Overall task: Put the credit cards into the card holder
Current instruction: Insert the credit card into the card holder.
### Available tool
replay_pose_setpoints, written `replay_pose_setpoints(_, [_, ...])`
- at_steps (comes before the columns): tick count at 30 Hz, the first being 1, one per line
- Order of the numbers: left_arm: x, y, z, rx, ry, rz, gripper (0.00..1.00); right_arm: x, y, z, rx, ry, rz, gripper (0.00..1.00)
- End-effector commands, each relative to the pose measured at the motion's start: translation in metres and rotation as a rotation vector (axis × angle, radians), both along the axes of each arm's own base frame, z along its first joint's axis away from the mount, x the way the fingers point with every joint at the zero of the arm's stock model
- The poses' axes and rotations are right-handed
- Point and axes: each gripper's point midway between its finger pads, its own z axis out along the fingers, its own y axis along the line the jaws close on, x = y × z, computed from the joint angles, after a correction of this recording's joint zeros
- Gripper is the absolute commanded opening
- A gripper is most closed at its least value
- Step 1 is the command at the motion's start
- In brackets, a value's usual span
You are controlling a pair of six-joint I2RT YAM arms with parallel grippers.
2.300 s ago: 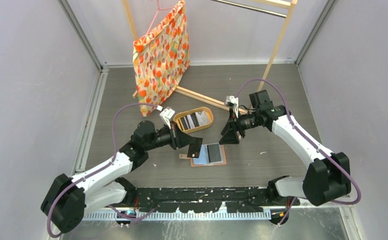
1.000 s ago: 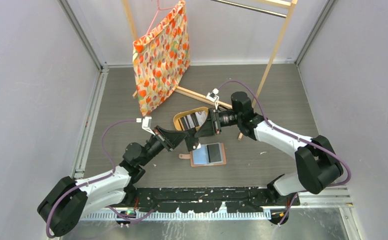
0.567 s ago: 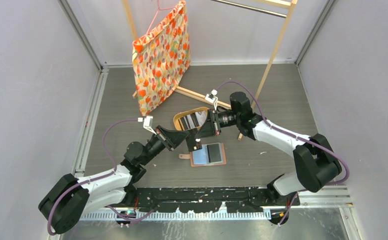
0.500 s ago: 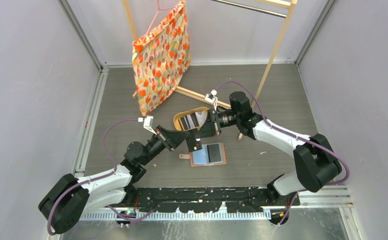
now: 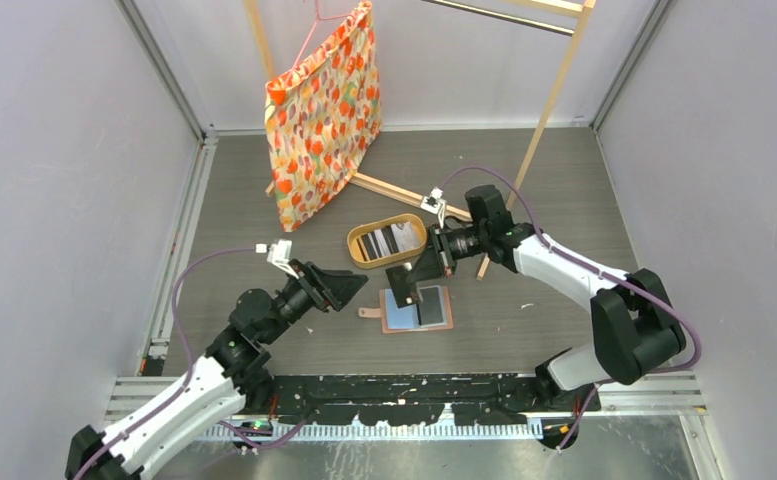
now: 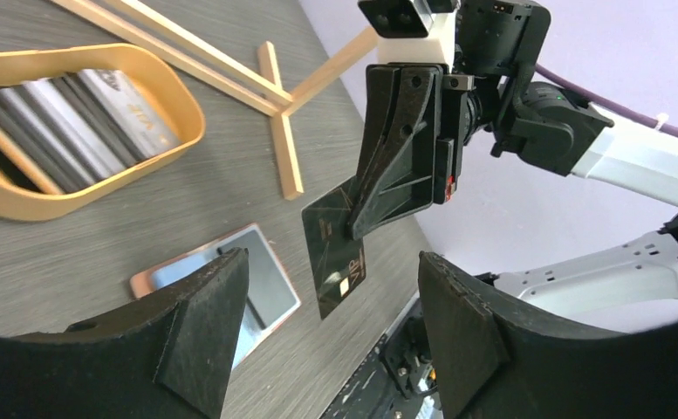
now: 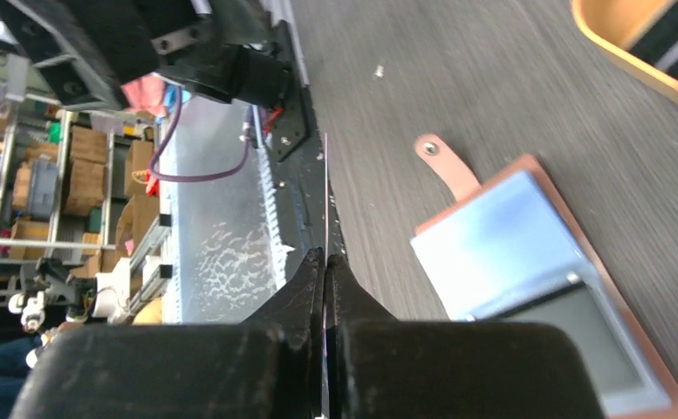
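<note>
The card holder [image 5: 419, 308] lies open and flat on the table, salmon rim up, with light-blue and dark pockets showing [image 7: 536, 253]. My right gripper [image 5: 416, 275] is shut on a black credit card [image 5: 401, 287], holding it on edge just above the holder's left end. The left wrist view shows this card [image 6: 335, 253] hanging from the right gripper [image 6: 359, 225]; in the right wrist view the card [image 7: 325, 192] appears edge-on in the shut gripper [image 7: 326, 259]. My left gripper [image 5: 361, 290] stands open and empty, apart from the card to its right [image 6: 331, 266]. More credit cards [image 5: 386, 240] lie in the oval tray.
The oval wooden tray [image 5: 356, 250] sits just behind the card holder. A wooden rack's foot bars [image 5: 404, 197] run behind the tray, and a patterned orange bag [image 5: 324, 110] hangs from the rack at the back. The holder's snap tab [image 7: 444, 161] sticks out leftward.
My left gripper, shut on the black card before, opened and drew back to the left. The right gripper shut on the card and now holds it over the card holder.
</note>
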Motion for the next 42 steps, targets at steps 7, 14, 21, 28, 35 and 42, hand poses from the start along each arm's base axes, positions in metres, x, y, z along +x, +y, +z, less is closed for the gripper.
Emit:
replay_pose_setpoints(7, [-0.026,0.016,-0.067,0.184,0.213,-0.028,0.64,0.013,-0.059,-0.062,-0.411,0.04,-0.3,0.01])
replay_pose_setpoints(14, [-0.008,-0.009,-0.074,0.159,0.254,-0.056,0.57,0.012,-0.061,-0.084,-0.411,0.103,-0.374,0.01])
replay_pose_setpoints(21, [0.006,-0.037,-0.095,0.189,0.304,-0.126,0.51,0.007,-0.054,-0.094,-0.404,0.193,-0.337,0.01])
replay_pose_setpoints(28, [0.012,-0.044,-0.112,0.218,0.344,-0.133,0.5,0.008,-0.047,-0.103,-0.404,0.271,-0.31,0.01])
replay_pose_setpoints(35, [0.014,-0.051,-0.127,0.225,0.379,-0.145,0.47,0.009,-0.046,-0.107,-0.414,0.297,-0.315,0.01])
replay_pose_setpoints(42, [0.016,-0.056,-0.142,0.241,0.417,-0.152,0.39,0.011,-0.048,-0.117,-0.44,0.339,-0.326,0.01])
